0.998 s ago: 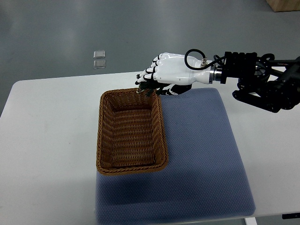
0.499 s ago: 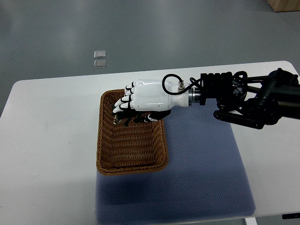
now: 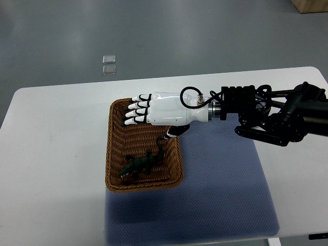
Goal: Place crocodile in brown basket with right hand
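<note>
A dark green toy crocodile [image 3: 142, 163] lies inside the brown wicker basket [image 3: 111, 154], near its front end, head toward the front left. My right hand [image 3: 146, 113], white with black finger joints, hovers over the basket's far half with fingers stretched out and holding nothing. Its black arm [image 3: 271, 115] comes in from the right edge. The crocodile's tail tip is still at the thumb's tip. The left arm is out of view.
The basket stands on a white table [image 3: 51, 154], all of it on a blue-grey mat [image 3: 220, 179] that covers the table's front right. Two small clear squares [image 3: 108, 64] lie on the grey floor beyond the table.
The right hand moved left over the basket with the crocodile, then opened its fingers. The crocodile dropped into the basket's near end.
</note>
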Action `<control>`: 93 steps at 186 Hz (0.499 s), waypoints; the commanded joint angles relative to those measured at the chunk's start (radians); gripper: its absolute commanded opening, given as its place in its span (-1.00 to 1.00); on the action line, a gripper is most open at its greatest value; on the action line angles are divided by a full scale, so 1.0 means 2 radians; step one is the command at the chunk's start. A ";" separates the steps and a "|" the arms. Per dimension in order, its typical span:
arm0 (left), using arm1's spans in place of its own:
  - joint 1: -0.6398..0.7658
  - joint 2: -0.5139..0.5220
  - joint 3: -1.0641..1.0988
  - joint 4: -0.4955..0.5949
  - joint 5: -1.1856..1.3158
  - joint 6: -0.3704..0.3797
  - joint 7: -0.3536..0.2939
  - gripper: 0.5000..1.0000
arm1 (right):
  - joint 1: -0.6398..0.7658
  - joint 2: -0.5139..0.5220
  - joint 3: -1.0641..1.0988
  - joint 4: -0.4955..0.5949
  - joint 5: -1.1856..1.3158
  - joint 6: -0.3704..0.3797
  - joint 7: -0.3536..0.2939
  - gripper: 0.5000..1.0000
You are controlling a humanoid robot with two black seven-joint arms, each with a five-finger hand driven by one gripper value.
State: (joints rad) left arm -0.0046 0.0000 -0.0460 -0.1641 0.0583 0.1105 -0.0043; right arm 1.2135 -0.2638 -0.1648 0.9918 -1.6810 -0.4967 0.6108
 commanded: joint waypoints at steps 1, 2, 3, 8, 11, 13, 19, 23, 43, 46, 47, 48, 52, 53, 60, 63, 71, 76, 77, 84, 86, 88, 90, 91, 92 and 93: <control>0.000 0.000 0.000 0.000 0.000 0.000 0.000 1.00 | 0.000 -0.002 0.002 0.000 0.005 0.001 0.000 0.69; 0.000 0.000 0.000 0.000 0.000 0.000 0.000 1.00 | 0.000 -0.002 0.003 0.000 0.006 0.001 0.000 0.69; 0.000 0.000 0.000 0.000 0.000 0.000 0.000 1.00 | 0.000 -0.002 0.003 0.000 0.006 0.001 0.000 0.69; 0.000 0.000 0.000 0.000 0.000 0.000 0.000 1.00 | 0.001 -0.003 0.007 -0.002 0.008 0.002 0.000 0.69; 0.000 0.000 0.000 0.000 0.000 0.000 0.000 1.00 | 0.000 -0.004 0.010 -0.003 0.008 0.003 0.000 0.69; 0.000 0.000 0.000 0.000 0.000 0.000 0.000 1.00 | 0.000 -0.005 0.013 -0.004 0.008 0.004 0.000 0.69; 0.000 0.000 0.000 0.000 0.000 0.000 0.000 1.00 | -0.001 -0.006 0.025 -0.007 0.009 0.008 0.000 0.69; 0.000 0.000 0.000 0.000 0.000 0.000 0.000 1.00 | -0.003 -0.007 0.036 -0.009 0.011 0.008 0.000 0.69; 0.000 0.000 0.000 0.000 0.000 0.000 0.000 1.00 | -0.038 -0.011 0.082 -0.013 0.044 0.034 0.000 0.69; 0.000 0.000 0.000 0.000 0.000 0.000 0.000 1.00 | -0.043 -0.012 0.089 -0.013 0.050 0.044 0.000 0.69; 0.000 0.000 0.000 0.000 0.000 0.000 0.000 1.00 | -0.043 -0.012 0.089 -0.013 0.050 0.044 0.000 0.69; 0.000 0.000 0.000 0.000 0.000 0.000 0.000 1.00 | -0.045 -0.013 0.092 -0.013 0.054 0.047 0.000 0.70; 0.000 0.000 0.000 0.000 0.000 0.000 0.000 1.00 | -0.047 -0.015 0.099 -0.013 0.059 0.056 0.000 0.69; 0.000 0.000 0.000 0.000 0.000 0.000 0.000 1.00 | -0.047 -0.015 0.099 -0.013 0.059 0.056 0.000 0.69; 0.000 0.000 0.000 0.000 0.000 0.000 0.000 1.00 | -0.049 -0.025 0.113 -0.013 0.072 0.069 0.000 0.69; 0.000 0.000 0.000 0.000 0.000 0.000 0.000 1.00 | -0.049 -0.027 0.117 -0.013 0.076 0.072 0.000 0.69; 0.000 0.000 0.000 0.000 0.000 0.000 0.000 1.00 | -0.051 -0.037 0.131 -0.015 0.104 0.090 0.000 0.69; 0.000 0.000 0.000 0.000 0.000 0.000 0.000 1.00 | -0.053 -0.040 0.137 -0.017 0.120 0.099 0.000 0.69; 0.000 0.000 0.000 0.000 0.000 0.000 0.000 1.00 | -0.054 -0.041 0.140 -0.019 0.128 0.103 0.000 0.69; 0.000 0.000 0.000 0.000 0.000 0.000 0.000 1.00 | -0.060 -0.048 0.148 -0.022 0.156 0.118 0.000 0.69; 0.000 0.000 0.000 0.000 0.000 0.000 0.000 1.00 | -0.061 -0.050 0.151 -0.023 0.167 0.123 0.000 0.69; 0.000 0.000 0.000 0.000 0.000 0.000 0.000 1.00 | -0.064 -0.053 0.154 -0.024 0.178 0.128 0.000 0.69; 0.000 0.000 0.000 0.000 0.000 0.000 0.000 1.00 | -0.065 -0.055 0.158 -0.025 0.189 0.134 0.000 0.69; 0.000 0.000 0.000 0.000 0.000 0.000 0.000 1.00 | -0.065 -0.055 0.158 -0.025 0.189 0.134 0.000 0.69; 0.000 0.000 0.000 0.000 0.000 0.000 0.000 1.00 | -0.067 -0.058 0.160 -0.026 0.200 0.139 0.000 0.69; 0.000 0.000 0.000 0.000 0.000 0.000 0.000 1.00 | -0.067 -0.058 0.160 -0.026 0.200 0.139 0.000 0.69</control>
State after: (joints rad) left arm -0.0046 0.0000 -0.0460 -0.1641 0.0583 0.1105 -0.0046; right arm 1.1063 -0.3404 0.1037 0.9563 -1.4419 -0.3033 0.6108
